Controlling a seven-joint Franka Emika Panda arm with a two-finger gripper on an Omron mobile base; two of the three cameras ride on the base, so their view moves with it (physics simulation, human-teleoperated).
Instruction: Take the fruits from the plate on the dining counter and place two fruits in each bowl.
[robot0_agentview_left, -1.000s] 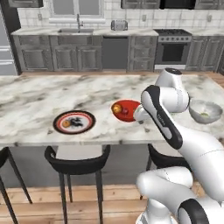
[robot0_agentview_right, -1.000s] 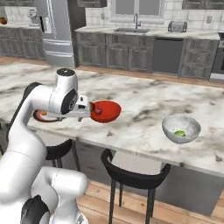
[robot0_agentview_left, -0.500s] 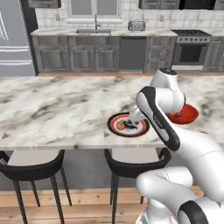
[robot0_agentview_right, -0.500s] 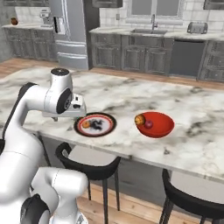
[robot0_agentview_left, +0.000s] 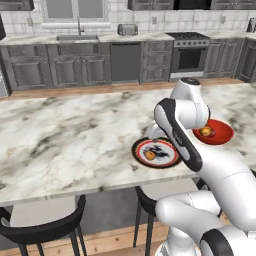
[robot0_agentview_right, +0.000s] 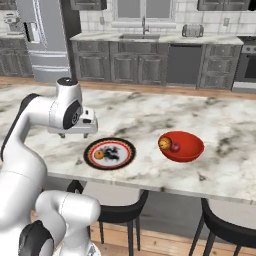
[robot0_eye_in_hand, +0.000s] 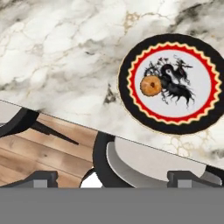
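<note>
Since half a second ago the base has driven sideways along the counter, so both base views have slid: the plate (robot0_agentview_left: 156, 152) and the red bowl (robot0_agentview_left: 213, 132) now sit further along in each picture, though that is the camera's travel and not theirs.

Nearest the robot, past the counter's thick edge, dark bar stools (robot0_eye_in_hand: 131, 162) stand on the wooden floor. Above that edge hang the jaws (robot0_eye_in_hand: 113, 178), tips spread wide with nothing between them; I read them as open and empty. In the right base view the hand (robot0_agentview_right: 75, 127) hovers above the counter (robot0_agentview_right: 220, 120), just beside the plate's rim on the robot's left.

That offset is what the next move turns on. From the hand camera, the plate (robot0_eye_in_hand: 173, 84) lies up and to the right of the jaws, and the one orange fruit (robot0_eye_in_hand: 151, 85) left on it sits on the side of the plate's white centre that faces them. The fruit is round, so there is no long axis to line up with; the jaws would need to shift over the rim toward the plate's middle and come down.

Further off, the red bowl (robot0_agentview_right: 181, 146) already holds an orange fruit (robot0_agentview_right: 164, 144) and a dark red fruit (robot0_agentview_right: 175, 147), touching. Beyond, grey cabinets (robot0_agentview_left: 60, 70) line the kitchen wall.
</note>
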